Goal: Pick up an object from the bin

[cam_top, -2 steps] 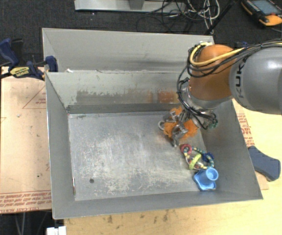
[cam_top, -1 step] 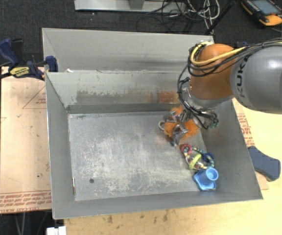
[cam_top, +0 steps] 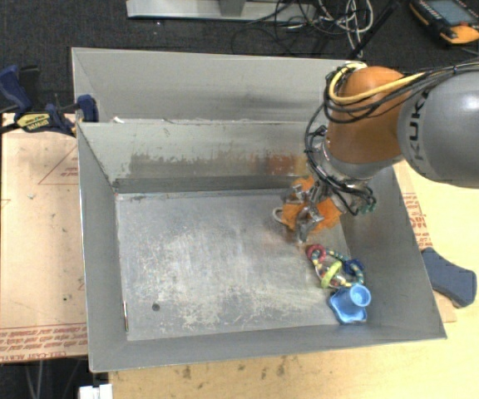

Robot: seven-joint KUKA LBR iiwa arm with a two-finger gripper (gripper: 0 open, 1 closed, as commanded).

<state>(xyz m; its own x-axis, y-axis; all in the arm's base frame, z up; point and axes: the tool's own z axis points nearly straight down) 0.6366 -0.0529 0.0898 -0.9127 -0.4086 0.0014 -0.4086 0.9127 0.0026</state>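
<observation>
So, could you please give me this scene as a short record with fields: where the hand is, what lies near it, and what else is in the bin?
hand: the hand is low in the right part of the bin, near the back wall
at the hand: an orange thing, its shape hard to tell
grasp: cannot tell if anything is held
in front of the hand: a small many-coloured thing
front right corner: a blue cup, lying against the many-coloured thing
</observation>
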